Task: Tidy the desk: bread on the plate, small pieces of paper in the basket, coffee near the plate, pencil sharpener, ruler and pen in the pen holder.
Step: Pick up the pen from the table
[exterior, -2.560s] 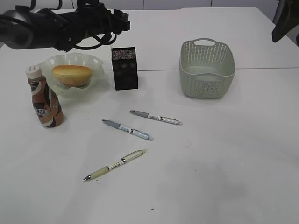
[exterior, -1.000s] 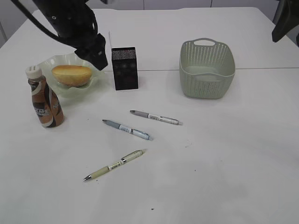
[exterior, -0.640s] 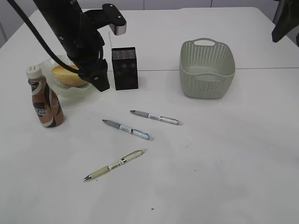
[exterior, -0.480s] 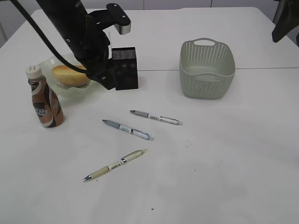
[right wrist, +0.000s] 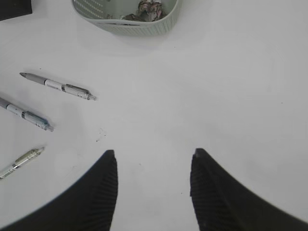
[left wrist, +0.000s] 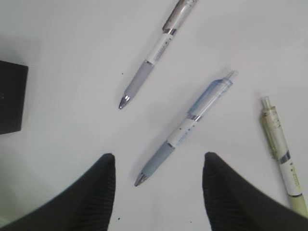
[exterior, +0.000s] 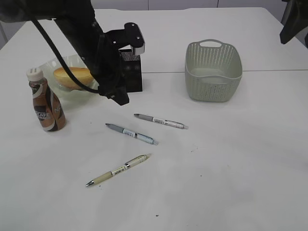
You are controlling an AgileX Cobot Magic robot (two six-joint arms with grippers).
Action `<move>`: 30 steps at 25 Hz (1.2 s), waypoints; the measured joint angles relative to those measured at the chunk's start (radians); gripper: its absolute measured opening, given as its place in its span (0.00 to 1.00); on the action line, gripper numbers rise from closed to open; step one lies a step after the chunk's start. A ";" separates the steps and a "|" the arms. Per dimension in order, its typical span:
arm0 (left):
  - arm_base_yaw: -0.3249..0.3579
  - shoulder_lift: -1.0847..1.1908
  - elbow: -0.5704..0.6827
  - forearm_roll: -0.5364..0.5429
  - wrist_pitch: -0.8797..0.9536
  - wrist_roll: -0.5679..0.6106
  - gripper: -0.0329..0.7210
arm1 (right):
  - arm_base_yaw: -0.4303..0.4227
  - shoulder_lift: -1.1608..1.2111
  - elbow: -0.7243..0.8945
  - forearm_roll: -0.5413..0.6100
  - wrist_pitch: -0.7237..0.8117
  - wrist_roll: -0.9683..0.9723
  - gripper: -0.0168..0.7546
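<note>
On the plate [exterior: 91, 65] sits bread [exterior: 73, 77]; basket [right wrist: 130, 26] holds crumpled paper [right wrist: 149, 8]; both hands [left wrist: 159, 185] [right wrist: 153, 180] spread apart

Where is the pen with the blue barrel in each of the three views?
Exterior view: blue-barrelled pen lies middle of three, left of centre.
Left wrist view: centre, tip pointing toward the open left gripper.
Right wrist view: far left edge, partly cut off.
Shared landmark: the grey pen beside it.

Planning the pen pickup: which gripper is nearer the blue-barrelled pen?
Left. The left gripper hovers well above and behind the blue-barrelled pen; the right gripper hangs well off beside it.
</note>
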 joint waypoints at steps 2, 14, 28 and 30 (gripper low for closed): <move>0.000 0.024 0.000 -0.005 0.000 0.029 0.61 | 0.000 0.000 0.000 0.000 0.000 -0.002 0.50; 0.000 0.106 -0.002 -0.034 -0.023 0.074 0.61 | 0.000 0.000 0.000 0.000 0.000 -0.007 0.50; 0.000 0.148 -0.002 -0.001 -0.042 0.284 0.61 | 0.000 0.000 0.000 0.000 0.000 -0.012 0.50; 0.000 0.165 -0.002 -0.001 -0.043 0.294 0.61 | 0.000 0.000 0.000 0.000 0.000 -0.012 0.50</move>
